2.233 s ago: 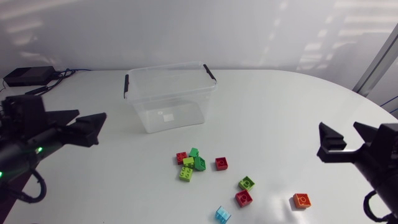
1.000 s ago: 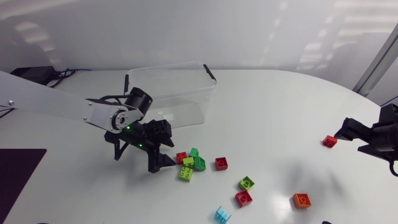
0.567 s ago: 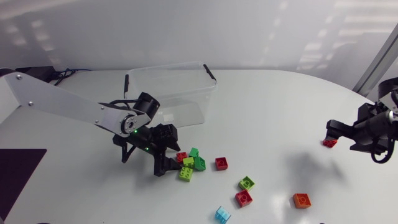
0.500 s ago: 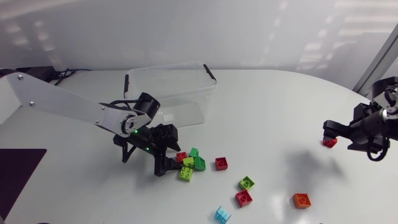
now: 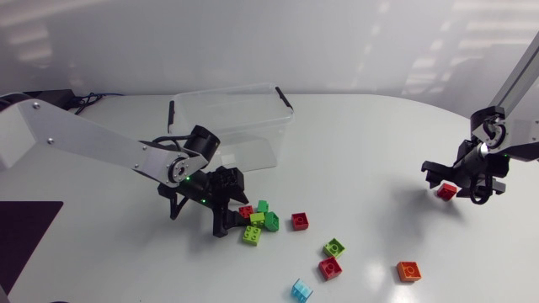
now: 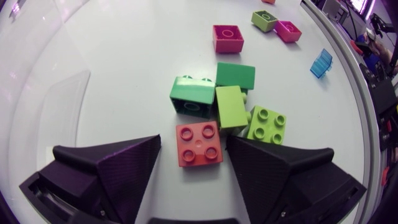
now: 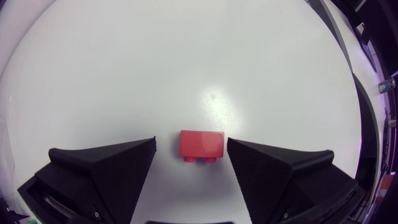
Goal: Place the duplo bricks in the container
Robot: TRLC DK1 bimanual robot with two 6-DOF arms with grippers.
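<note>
The left claw [image 6: 193,146] is open on the white table [image 5: 370,143], one finger on each side of a red brick [image 6: 199,144] without gripping it. A cluster of green bricks [image 6: 230,106] lies just ahead. Well apart, the right claw [image 7: 189,146] is likewise open around a second red brick [image 7: 201,144] lying on its side, with a gap at each finger. The clear container [image 5: 229,130] stands near the left claw, and loose bricks [image 5: 334,247] lie scattered between the arms.

Clear container [image 5: 244,151] upright; duplo bricks [image 5: 271,221] scattered before it in several colours; far red brick [image 7: 201,143] seemingly tipped.
</note>
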